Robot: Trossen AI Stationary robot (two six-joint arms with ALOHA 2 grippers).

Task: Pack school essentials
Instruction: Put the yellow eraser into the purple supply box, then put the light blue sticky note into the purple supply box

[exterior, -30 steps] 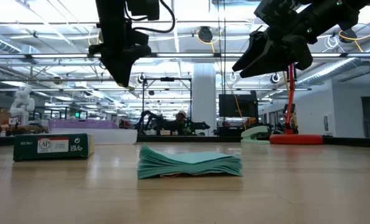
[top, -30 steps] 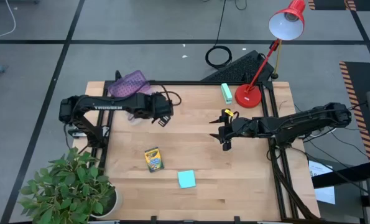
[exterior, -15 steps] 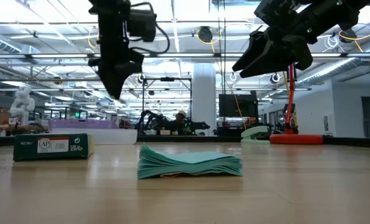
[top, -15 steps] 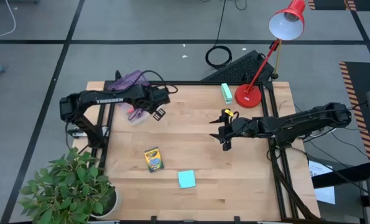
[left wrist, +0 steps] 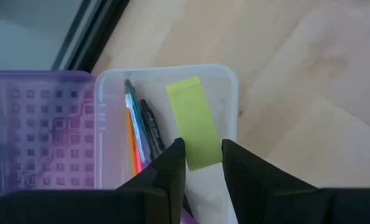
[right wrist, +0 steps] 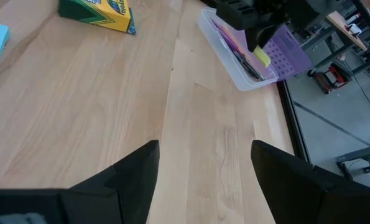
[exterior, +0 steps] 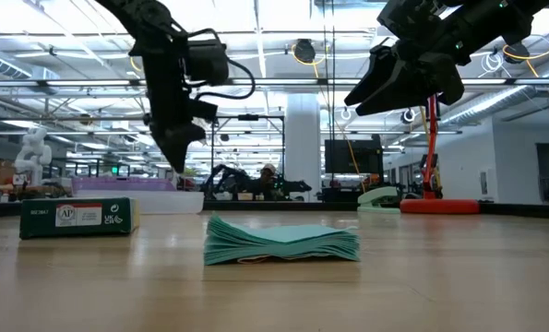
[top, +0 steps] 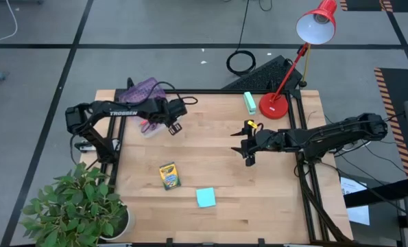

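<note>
Left gripper (top: 174, 127) is held over the clear pencil case (left wrist: 225, 93) at the table's far left corner, fingers pinched on a yellow eraser (left wrist: 194, 122). Pens and an orange pencil (left wrist: 132, 146) are seen lying in the case already. The step is judged to be dropping the eraser in; a release directly above the open tray is called for. Right gripper (top: 248, 152) waits mid-table, fingers spread, nothing held. Crayon box (top: 169, 175) and sticky-note pad (top: 205, 197) lie unpacked near the front edge. Scissors cannot be made out; the case's purple lid (left wrist: 35, 140) is cut off.
</note>
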